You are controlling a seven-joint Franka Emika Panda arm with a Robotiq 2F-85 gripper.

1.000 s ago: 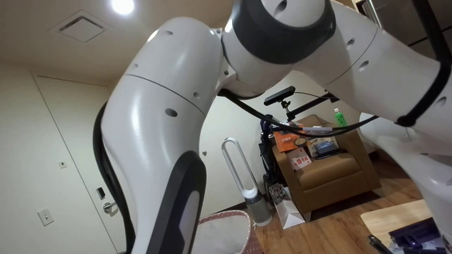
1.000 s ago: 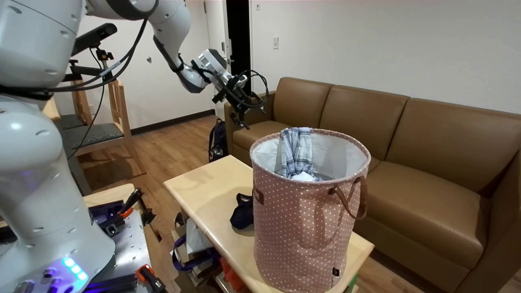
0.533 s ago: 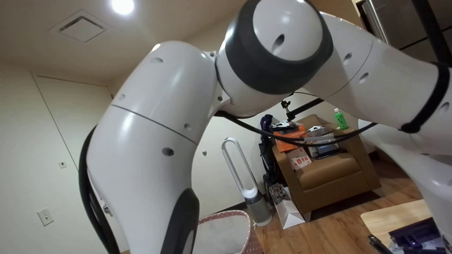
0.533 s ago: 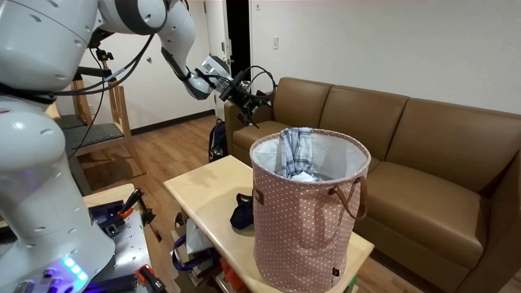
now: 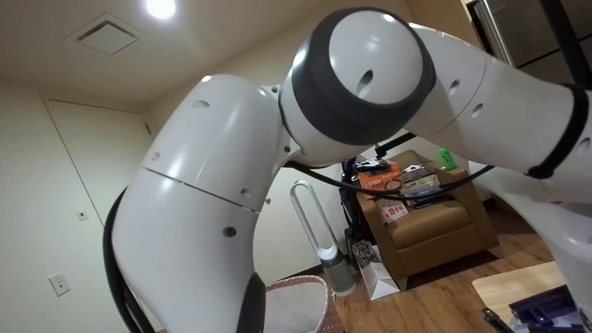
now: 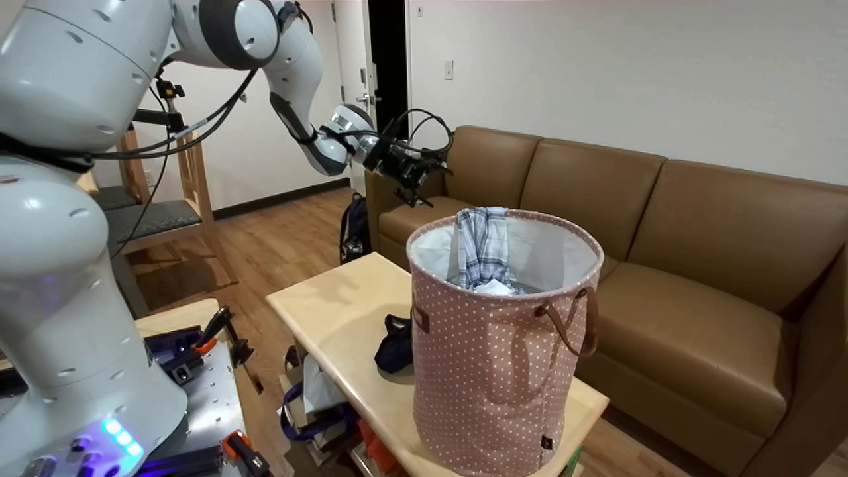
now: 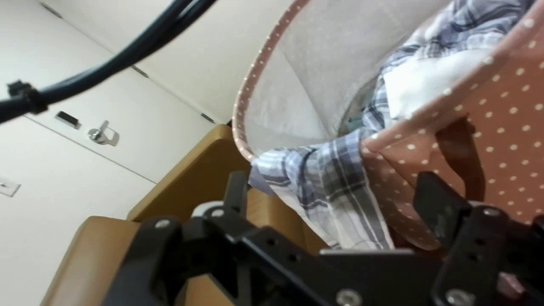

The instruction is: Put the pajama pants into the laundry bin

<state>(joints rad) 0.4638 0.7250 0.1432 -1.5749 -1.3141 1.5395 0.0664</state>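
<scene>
straddling the bin rim (image 7: 452, 97): pajama pants (image 7: 327, 182)

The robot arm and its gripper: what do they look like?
The arm is smooth white, rounded like fat pipes, with dark grey bands and oval recesses. Black cables run along it. The gripper is black and angular, with two fingers and silver screw heads. Light-blue lights glow on the base.

The robot arm (image 5: 189, 231) blocks part of the laundry bin (image 5: 300, 303), cropped at the lower edge, in an exterior view. In an exterior view, the bin's near wall conceals lower folds of the pajama pants (image 6: 483, 245); the wrist view crops the gripper (image 7: 333, 195).
</scene>
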